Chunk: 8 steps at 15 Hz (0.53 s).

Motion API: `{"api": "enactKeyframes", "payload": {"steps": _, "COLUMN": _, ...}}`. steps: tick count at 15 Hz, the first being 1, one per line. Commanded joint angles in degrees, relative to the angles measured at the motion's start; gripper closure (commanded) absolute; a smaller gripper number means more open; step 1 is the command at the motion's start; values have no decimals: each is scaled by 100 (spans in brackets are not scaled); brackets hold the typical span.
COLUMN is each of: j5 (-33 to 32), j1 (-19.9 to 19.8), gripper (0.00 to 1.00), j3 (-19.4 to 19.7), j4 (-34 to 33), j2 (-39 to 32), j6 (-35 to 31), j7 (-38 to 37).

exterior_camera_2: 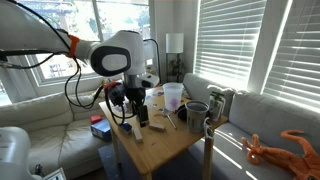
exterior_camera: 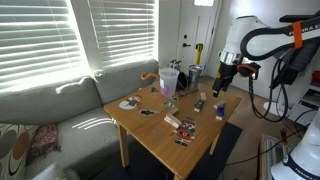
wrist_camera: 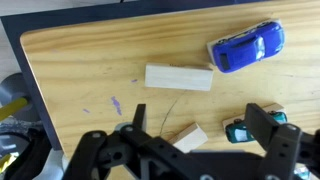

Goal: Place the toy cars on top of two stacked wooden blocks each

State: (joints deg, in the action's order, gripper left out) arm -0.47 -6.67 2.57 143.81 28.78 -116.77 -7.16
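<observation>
In the wrist view a blue toy car (wrist_camera: 246, 47) lies at the upper right of the wooden table (wrist_camera: 80, 70). A pale oblong wooden block (wrist_camera: 179, 77) rests left of it. A smaller wooden block (wrist_camera: 190, 137) lies below, between my fingers. A dark teal toy car (wrist_camera: 240, 130) sits just inside the right finger (wrist_camera: 268, 125). My gripper (wrist_camera: 200, 120) is open and holds nothing. In both exterior views the gripper (exterior_camera: 220, 88) (exterior_camera_2: 128, 112) hangs a little above one end of the table.
Cups (exterior_camera: 170, 78) (exterior_camera_2: 173, 95) stand at the table's window end. Flat red-and-white figures (exterior_camera: 185, 127) lie near the middle. A grey couch (exterior_camera: 60, 110) borders the table. An orange toy (exterior_camera_2: 285, 150) lies on the couch.
</observation>
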Motion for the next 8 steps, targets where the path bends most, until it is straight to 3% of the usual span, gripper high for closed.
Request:
{"api": "enactKeyframes", "payload": {"steps": 1, "j5": -5, "j1": 11, "gripper": 0, "j3": 11, "j4": -11, "j2": -1, "j6": 13, "j7": -3}}
{"api": "enactKeyframes", "payload": {"steps": 4, "j5": -5, "j1": 11, "gripper": 0, "j3": 11, "j4": -11, "j2": -1, "j6": 13, "j7": -3}}
{"api": "enactKeyframes", "payload": {"steps": 8, "j5": 87, "j1": 307, "gripper": 0, "j3": -60, "j4": 121, "j2": 126, "j6": 44, "j7": 418}}
